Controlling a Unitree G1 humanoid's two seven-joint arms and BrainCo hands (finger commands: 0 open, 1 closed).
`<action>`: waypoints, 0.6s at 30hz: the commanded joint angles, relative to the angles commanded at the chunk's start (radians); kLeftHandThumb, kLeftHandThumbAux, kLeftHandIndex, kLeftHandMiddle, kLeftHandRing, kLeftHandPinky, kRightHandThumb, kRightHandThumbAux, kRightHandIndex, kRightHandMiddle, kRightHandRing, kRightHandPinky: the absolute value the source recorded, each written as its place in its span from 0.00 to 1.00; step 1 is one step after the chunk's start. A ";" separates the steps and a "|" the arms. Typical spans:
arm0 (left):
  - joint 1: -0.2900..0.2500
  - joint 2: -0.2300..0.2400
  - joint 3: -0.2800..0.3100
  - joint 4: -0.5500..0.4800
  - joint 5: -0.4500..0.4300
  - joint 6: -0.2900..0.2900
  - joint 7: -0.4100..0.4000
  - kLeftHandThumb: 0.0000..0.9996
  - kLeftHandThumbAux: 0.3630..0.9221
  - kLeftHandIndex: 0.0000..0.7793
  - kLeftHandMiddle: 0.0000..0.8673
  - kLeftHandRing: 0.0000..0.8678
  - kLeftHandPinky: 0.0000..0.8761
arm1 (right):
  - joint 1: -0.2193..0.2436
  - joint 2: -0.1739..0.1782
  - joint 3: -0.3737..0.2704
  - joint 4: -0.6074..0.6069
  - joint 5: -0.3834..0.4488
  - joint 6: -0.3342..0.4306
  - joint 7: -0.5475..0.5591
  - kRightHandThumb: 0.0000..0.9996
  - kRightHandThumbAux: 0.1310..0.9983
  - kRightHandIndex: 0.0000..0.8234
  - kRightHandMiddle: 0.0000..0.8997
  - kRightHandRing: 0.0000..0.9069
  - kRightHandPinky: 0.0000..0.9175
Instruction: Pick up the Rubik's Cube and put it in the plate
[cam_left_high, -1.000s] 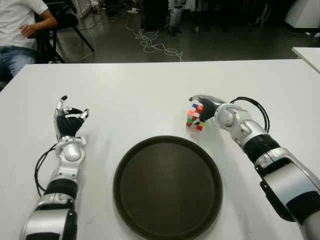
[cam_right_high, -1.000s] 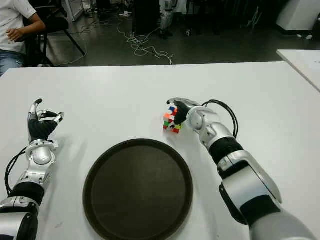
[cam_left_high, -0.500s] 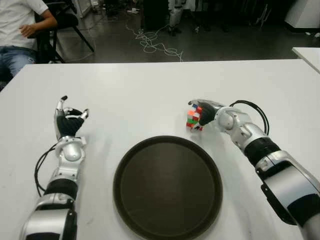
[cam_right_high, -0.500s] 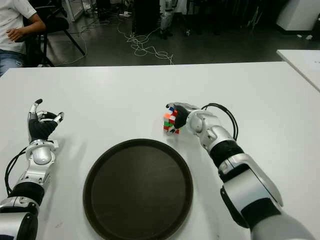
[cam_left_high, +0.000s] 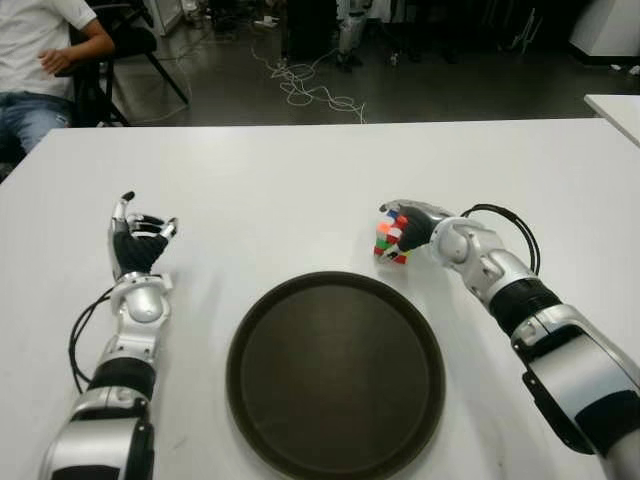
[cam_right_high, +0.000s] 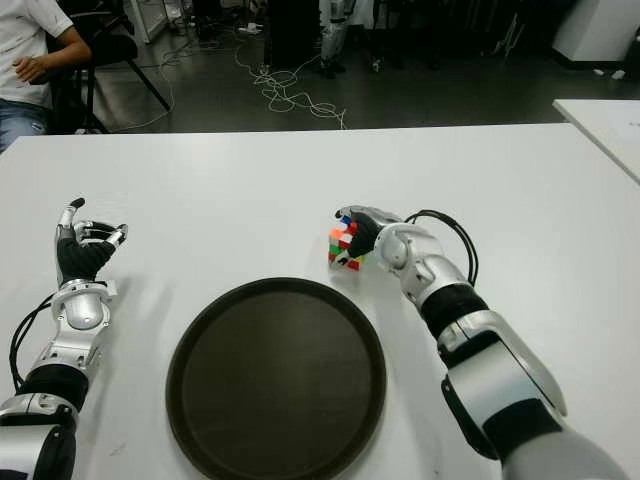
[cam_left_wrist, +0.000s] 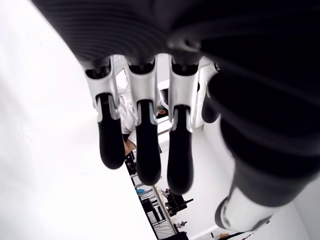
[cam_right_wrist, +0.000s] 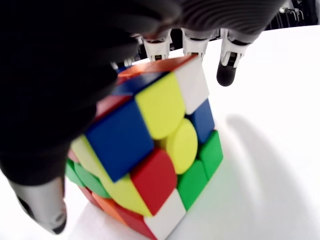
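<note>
Left eye view: a white table (cam_left_high: 300, 170) is seen filling most of the scene, with a dark floor strewn with cables (cam_left_high: 305, 85) beyond its far edge and a seated person (cam_left_high: 40, 70) at the far left. A round dark plate (cam_left_high: 335, 372) is set on the near middle of the table, with nothing in it. The right hand (cam_left_high: 415, 228) is held just beyond the plate's far right rim, its fingers (cam_right_wrist: 227, 70) curled over the cube (cam_left_high: 391, 238) and its thumb pressed against the opposite side, so the cube is gripped. The cube is shown upright on the table; it is outside the plate, close to the rim. In the right wrist view the cube's yellow, blue, red and green squares are seen close up, with a soft shadow cast on the table beside it. The left hand (cam_left_high: 138, 245) is seen well to the left of the plate, palm facing inward, its fingers loosely bent and nothing held in them.
</note>
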 joint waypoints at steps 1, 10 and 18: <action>0.000 0.000 0.000 0.000 0.000 0.000 0.000 0.31 0.75 0.17 0.47 0.57 0.62 | 0.000 -0.001 0.000 0.000 0.001 -0.002 0.001 0.00 0.65 0.02 0.08 0.04 0.00; -0.002 0.003 -0.002 0.005 0.002 -0.001 -0.005 0.31 0.76 0.18 0.67 0.77 0.79 | 0.003 -0.008 0.008 0.011 -0.012 -0.029 -0.017 0.00 0.62 0.03 0.08 0.05 0.02; 0.003 0.005 -0.003 -0.003 0.005 0.003 -0.003 0.32 0.76 0.17 0.61 0.71 0.72 | 0.001 0.002 -0.008 0.055 0.008 -0.060 -0.043 0.00 0.63 0.04 0.08 0.06 0.04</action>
